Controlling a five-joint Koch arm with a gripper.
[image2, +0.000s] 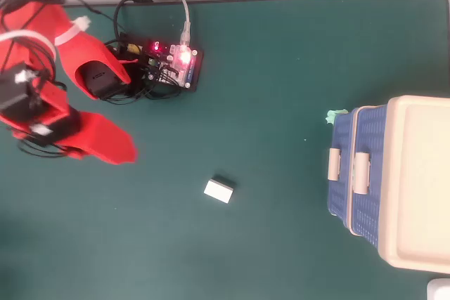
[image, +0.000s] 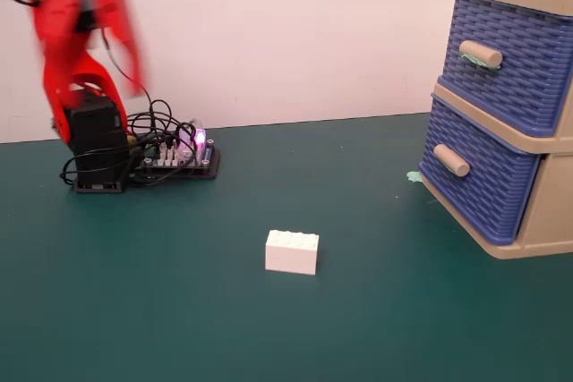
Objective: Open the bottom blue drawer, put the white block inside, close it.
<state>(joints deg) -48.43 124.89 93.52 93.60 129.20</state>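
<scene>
While my arm is blurring at the left of the fixed view, my gripper (image2: 119,154) is hanging above the green mat (image2: 267,61), well apart from the white block (image2: 219,190), and its jaws are partly open. That block is sitting studs-up in the open, near the mat's middle. At the right, the bottom blue drawer (image: 479,187) is sitting closed in its beige frame (image: 548,212), its plain handle (image: 451,160) facing the block
</scene>
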